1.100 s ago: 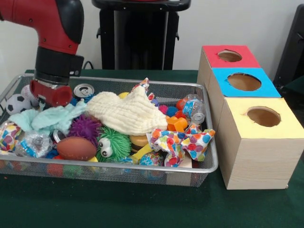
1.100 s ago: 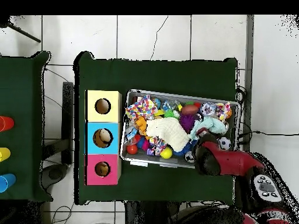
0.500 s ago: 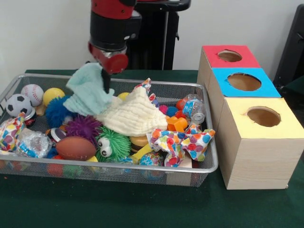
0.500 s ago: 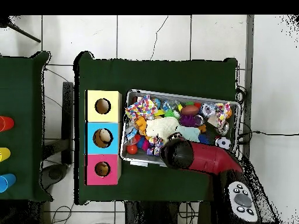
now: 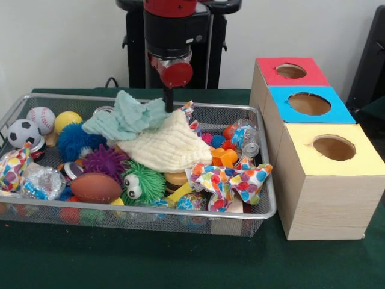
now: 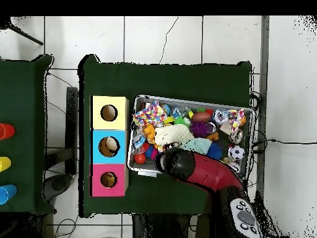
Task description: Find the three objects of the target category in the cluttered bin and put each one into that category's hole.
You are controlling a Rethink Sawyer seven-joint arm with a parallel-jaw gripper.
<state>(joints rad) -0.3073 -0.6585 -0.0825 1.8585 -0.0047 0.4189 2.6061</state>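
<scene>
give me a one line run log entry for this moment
phase: carrying | pincer: shut on mint cloth | cloth: trailing over cream cloth in wire bin | heading: toward boxes | red hole: not reached

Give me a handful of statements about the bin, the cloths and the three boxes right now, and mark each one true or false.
1. The mint green cloth is draped partly over the cream cloth. True.
2. The yellow-topped box is nearest the front camera of the three. True.
3. The brown football lies outside the wire bin. False: it lies inside, near the front edge.
4. The blue-topped box stands at the end of the row. False: it sits between the red-topped box and the yellow one.
5. The gripper hangs above the boxes. False: it is over the bin, at the green cloth.
</scene>
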